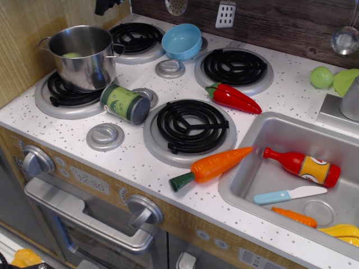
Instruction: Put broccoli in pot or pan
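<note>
The shiny steel pot [84,56] stands on the front left burner. The pale yellow-green broccoli [72,55] lies inside the pot, against its left inner wall, with only its top showing. My gripper [106,5] is a dark shape at the top edge of the view, above and behind the pot, mostly cut off. It holds nothing and is clear of the pot.
A green-labelled tin can [125,103] lies against the pot's front right. A light blue bowl [182,41] sits behind it. A red pepper [233,97], a carrot [212,166] and a green ball [321,77] lie on the counter. The sink [263,134] holds a bottle and a knife.
</note>
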Available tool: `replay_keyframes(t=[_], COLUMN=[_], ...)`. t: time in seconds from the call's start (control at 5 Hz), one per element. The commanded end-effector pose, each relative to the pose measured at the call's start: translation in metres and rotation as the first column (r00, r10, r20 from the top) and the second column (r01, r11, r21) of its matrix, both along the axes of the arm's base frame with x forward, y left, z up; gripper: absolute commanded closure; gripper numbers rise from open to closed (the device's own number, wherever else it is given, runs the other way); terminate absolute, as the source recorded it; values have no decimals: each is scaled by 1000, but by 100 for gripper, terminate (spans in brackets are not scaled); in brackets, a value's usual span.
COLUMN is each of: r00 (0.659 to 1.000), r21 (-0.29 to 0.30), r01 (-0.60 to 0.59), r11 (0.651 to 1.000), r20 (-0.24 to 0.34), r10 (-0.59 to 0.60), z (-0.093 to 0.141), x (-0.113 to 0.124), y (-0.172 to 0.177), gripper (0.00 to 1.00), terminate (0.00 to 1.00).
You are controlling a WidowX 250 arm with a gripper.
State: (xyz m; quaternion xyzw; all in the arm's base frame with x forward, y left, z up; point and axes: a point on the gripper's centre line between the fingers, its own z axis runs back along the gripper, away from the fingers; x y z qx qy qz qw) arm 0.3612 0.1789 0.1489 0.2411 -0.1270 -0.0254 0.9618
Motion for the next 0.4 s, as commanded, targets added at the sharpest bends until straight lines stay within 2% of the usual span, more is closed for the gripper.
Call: replay_keyframes(t=[0.0,0.2], r00=[999,999], r21=[25,25], r01=[14,14], r11=[1000,1000], r20=[39,39], r10=[-15,-15], z=[18,18], x=[0,0], y=[3,3], gripper=[0,0], terminate=[0,100])
